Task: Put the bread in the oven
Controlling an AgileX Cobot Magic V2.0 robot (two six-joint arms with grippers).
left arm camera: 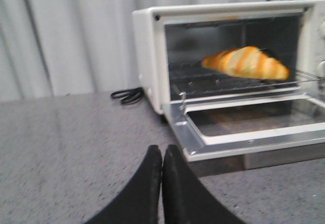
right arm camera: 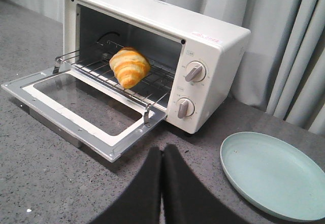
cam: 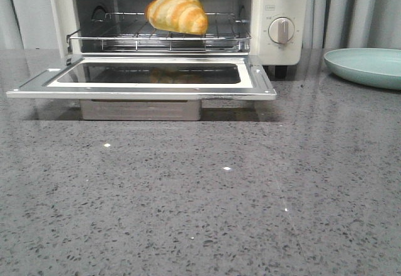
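The golden-orange bread [cam: 178,13] lies on the wire rack [cam: 156,35] inside the cream-white oven [cam: 276,44], whose glass door [cam: 144,79] hangs open and flat. It also shows in the left wrist view [left arm camera: 246,62] and the right wrist view [right arm camera: 129,67]. My left gripper [left arm camera: 162,150] is shut and empty, over the counter off the oven's left front corner. My right gripper [right arm camera: 162,152] is shut and empty, over the counter in front of the oven's right side. Neither gripper shows in the front view.
A pale green plate [cam: 366,66] sits on the grey speckled counter [cam: 200,194] right of the oven, also in the right wrist view [right arm camera: 277,176]. A black power cord [left arm camera: 127,96] lies behind the oven's left side. Grey curtains hang behind.
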